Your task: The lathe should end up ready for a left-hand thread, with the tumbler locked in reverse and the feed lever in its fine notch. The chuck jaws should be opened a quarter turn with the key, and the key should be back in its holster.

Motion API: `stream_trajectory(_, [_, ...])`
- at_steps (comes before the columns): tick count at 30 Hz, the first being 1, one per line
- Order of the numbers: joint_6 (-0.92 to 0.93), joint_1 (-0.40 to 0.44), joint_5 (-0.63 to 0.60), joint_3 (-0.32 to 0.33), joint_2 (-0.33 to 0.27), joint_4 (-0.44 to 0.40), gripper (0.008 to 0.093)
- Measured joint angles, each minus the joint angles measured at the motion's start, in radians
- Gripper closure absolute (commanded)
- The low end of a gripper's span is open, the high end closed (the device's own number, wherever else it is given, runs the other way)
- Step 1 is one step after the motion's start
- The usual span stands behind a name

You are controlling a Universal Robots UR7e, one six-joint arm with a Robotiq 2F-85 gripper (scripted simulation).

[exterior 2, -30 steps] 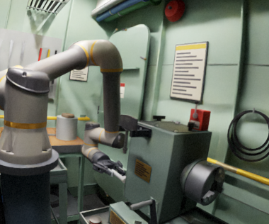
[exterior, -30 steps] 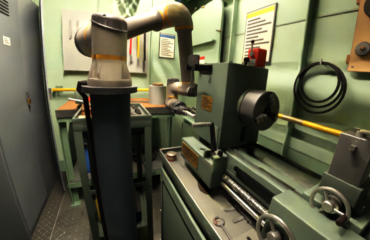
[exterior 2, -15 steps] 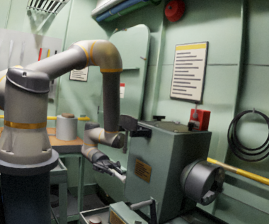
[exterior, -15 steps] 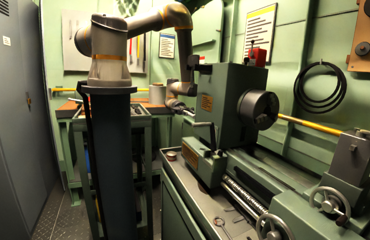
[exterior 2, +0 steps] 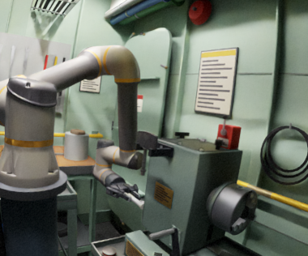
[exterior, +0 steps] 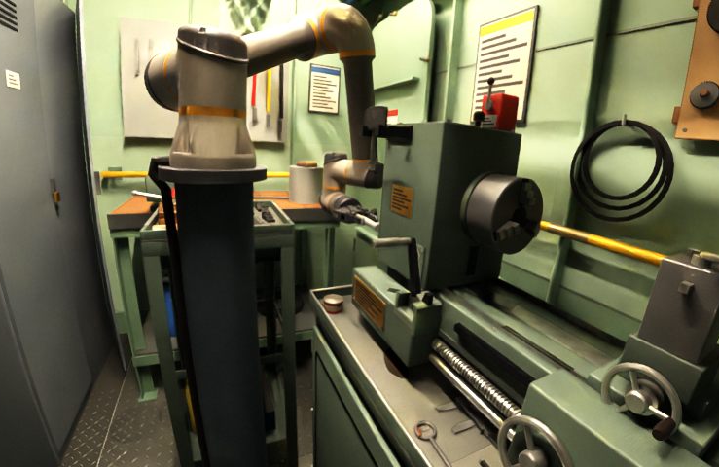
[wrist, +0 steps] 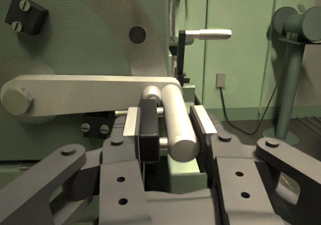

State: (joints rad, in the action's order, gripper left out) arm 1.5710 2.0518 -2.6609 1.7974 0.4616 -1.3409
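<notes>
My gripper (wrist: 166,132) (exterior: 363,216) (exterior 2: 129,192) reaches in at the left end of the lathe headstock (exterior: 443,198), where the tumbler lever (wrist: 86,94) lies level across the end face, pivoted on a bolt (wrist: 16,100) at its left. The lever's round steel handle (wrist: 179,124) sticks out toward me, with a black latch block (wrist: 148,130) beside it. The feed lever (exterior: 412,259) (wrist: 206,34) stands at the headstock's front, and the chuck (exterior: 503,212) (exterior 2: 232,206) faces the bed. The chuck key (exterior: 429,435) is in its holster at the headstock. My gripper is open around the tumbler handle and its latch.
Behind the headstock a workbench (exterior: 217,212) carries a white canister (exterior: 305,182). The arm's pedestal (exterior: 219,319) stands left of the lathe, with a grey cabinet (exterior: 35,220) further left. A tailstock (exterior: 685,308) and handwheels (exterior: 641,394) sit to the right on the bed.
</notes>
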Motion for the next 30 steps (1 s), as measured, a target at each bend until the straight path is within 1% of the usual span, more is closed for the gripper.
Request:
stream_trajectory(16, [-0.016,0.000,0.000,0.002,0.003,0.000,0.0934])
stream_trajectory(30, [-0.077,0.000,0.000,0.009,0.019,0.008,0.0934])
